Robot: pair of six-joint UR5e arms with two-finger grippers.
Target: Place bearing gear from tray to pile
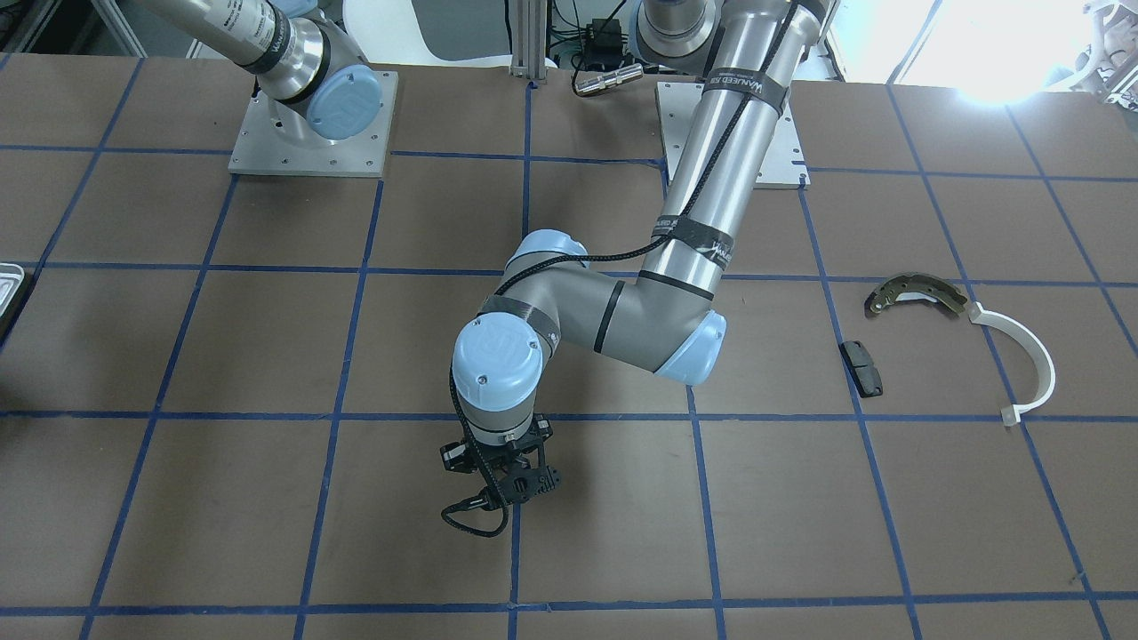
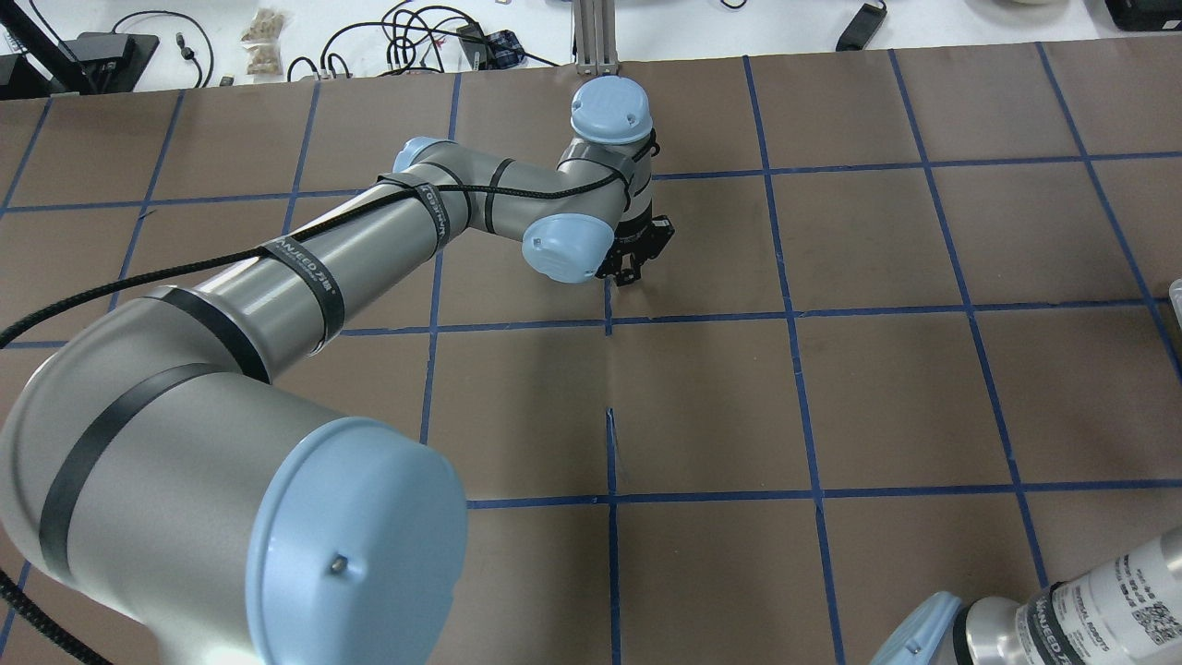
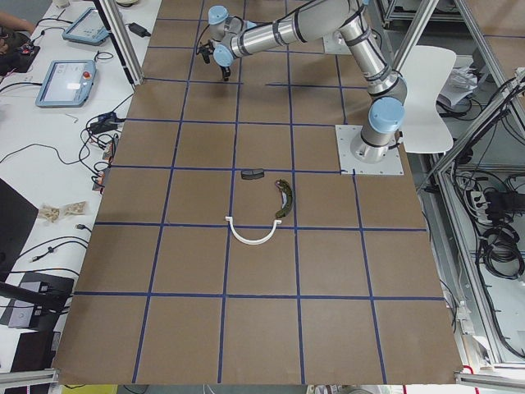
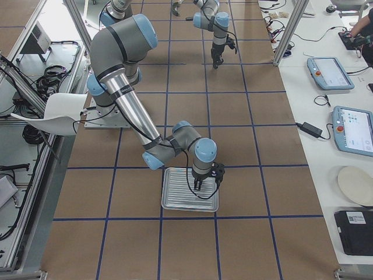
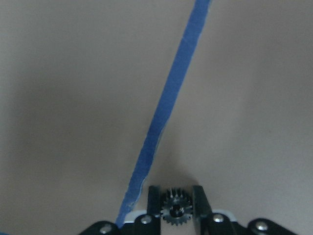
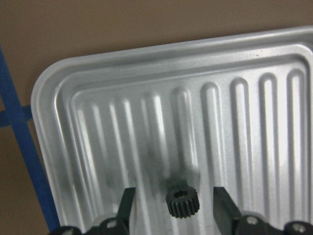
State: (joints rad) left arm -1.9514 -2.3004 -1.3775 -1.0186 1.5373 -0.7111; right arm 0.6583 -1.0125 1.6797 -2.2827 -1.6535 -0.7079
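Observation:
My left gripper point(image 5: 177, 196) is shut on a small dark toothed bearing gear point(image 5: 177, 209) and holds it above the brown table, beside a blue tape line. It also shows in the front view point(image 1: 514, 484) and the overhead view point(image 2: 633, 270), far from the pile. The pile lies on the table: a brass-grey brake shoe point(image 1: 916, 296), a white plastic arc point(image 1: 1024, 356) and a black pad point(image 1: 862, 366). My right gripper point(image 6: 174, 198) is open over the silvery ribbed tray point(image 6: 98, 98). A second gear point(image 6: 182, 201) lies on the tray between its fingers.
The tray point(image 4: 175, 201) sits at the table end on my right, only its edge in the front view point(image 1: 9, 284). Blue tape lines grid the brown table. The arms' base plates point(image 1: 311, 124) stand at the back. Tablets and cables lie on the side bench point(image 4: 349, 128).

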